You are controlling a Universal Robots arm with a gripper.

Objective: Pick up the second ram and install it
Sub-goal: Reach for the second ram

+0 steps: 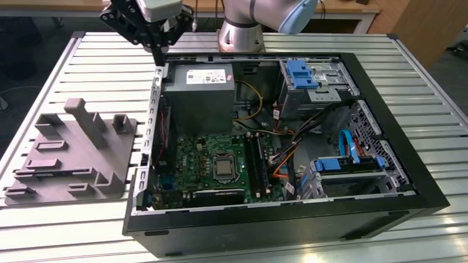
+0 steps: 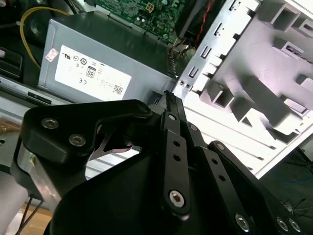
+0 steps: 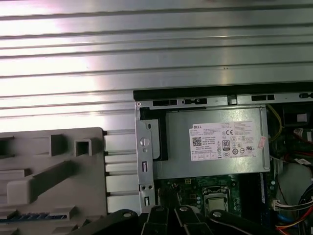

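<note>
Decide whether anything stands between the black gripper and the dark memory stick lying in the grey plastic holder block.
Nothing visible does. The gripper hangs over the black computer case's corner, above its wall; the memory stick, seemingly, lies uncovered in the holder block beside the case.

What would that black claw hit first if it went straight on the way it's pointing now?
Probably the computer case's metal rim, right beside the grey power supply. The gripper points down above that corner; depth is unclear, so it could touch the power supply's edge instead.
</note>
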